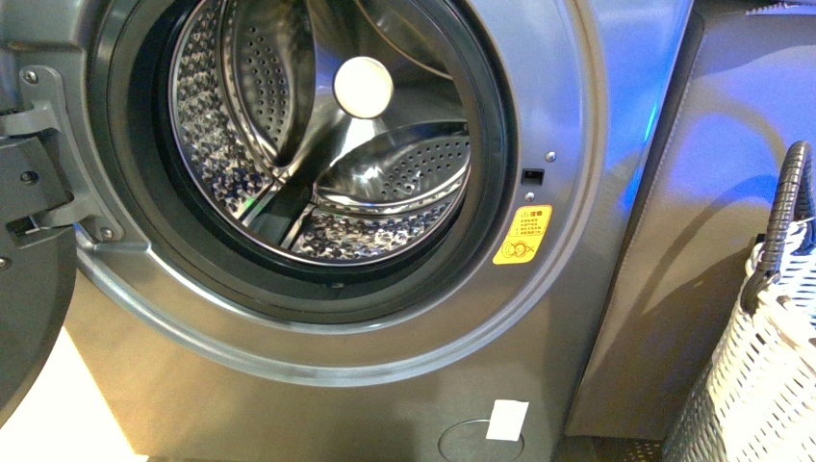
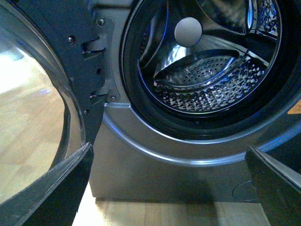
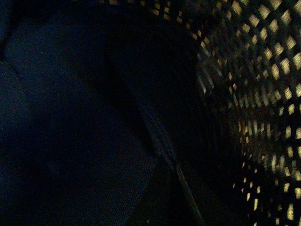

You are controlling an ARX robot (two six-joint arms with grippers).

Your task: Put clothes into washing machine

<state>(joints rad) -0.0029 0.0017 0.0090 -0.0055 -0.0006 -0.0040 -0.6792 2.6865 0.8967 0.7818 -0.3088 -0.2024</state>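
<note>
The left gripper [image 2: 169, 147] hung low before the washing machine [image 1: 616, 96], its jaws spread wide and holding nothing; one dark finger [image 2: 51, 188] showed at each side of the left wrist view, well apart. Pale wooden floor [image 2: 155, 214] lay beneath them.

At the right edge of the front view stood a white woven basket [image 1: 770, 366] with a dark handle [image 1: 784, 221]. The right wrist view was dim, though not black. It looked into that basket, whose woven wall [image 3: 254, 70] let specks of light through. The clothes [image 3: 70, 117], dark navy fabric, lay in folds inside against that wall. The right gripper's jaws could not be made out in the gloom, so I cannot tell whether they were open or closed.

Past the left jaws, the machine's door [image 2: 33, 94] stood swung open on its hinge [image 2: 94, 70], on the left. A dark rubber gasket [image 1: 486, 192] ringed the porthole. Just to its right sat a yellow warning sticker [image 1: 522, 235], and a small white label [image 1: 507, 420] lower down. Beside the machine, behind the basket, stood a plain grey cabinet [image 1: 712, 192].

Farthest in gleamed the perforated steel drum [image 1: 385, 183], a pale round hub [image 1: 363, 87] at its back.
</note>
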